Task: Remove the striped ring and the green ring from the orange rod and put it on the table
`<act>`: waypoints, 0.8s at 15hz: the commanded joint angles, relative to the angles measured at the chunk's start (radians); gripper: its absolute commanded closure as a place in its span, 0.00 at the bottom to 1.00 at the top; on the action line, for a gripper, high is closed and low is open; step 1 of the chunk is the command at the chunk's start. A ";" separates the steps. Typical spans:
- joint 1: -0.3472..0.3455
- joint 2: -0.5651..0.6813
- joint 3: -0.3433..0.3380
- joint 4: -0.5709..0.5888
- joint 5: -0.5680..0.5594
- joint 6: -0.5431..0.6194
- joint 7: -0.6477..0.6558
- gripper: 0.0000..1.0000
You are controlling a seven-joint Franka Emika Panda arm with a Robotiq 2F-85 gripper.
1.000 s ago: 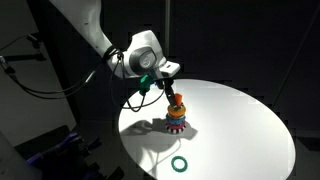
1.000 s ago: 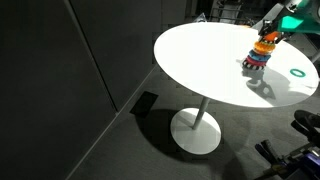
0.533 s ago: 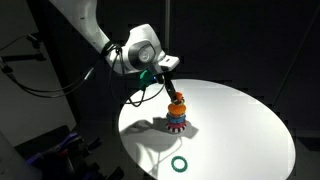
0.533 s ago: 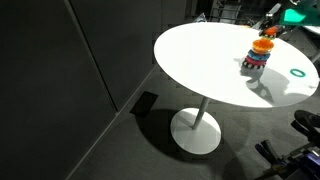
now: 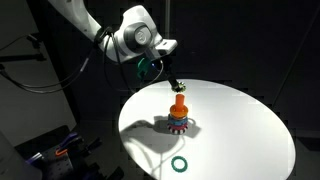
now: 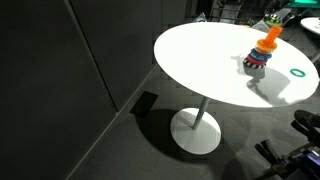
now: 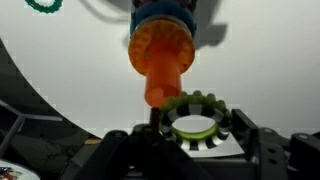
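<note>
striped ring (image 7: 190,100) gripped between the jaws, just clear of orange rod (image 7: 160,62)

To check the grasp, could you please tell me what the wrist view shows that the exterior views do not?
Only the wrist view clearly shows the striped ring held in the gripper, seemingly just off the knob of the rod. Only the exterior views show the arm and, in an exterior view, the pedestal under the table. Both show the orange rod upright and the green ring lying on the white table, apart from the rod.
</note>
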 commanded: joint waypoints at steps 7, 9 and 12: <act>-0.196 -0.151 0.181 -0.071 -0.051 -0.128 -0.020 0.54; -0.233 -0.151 0.204 -0.089 -0.048 -0.121 -0.022 0.54; -0.272 -0.132 0.225 -0.109 -0.049 -0.106 -0.021 0.54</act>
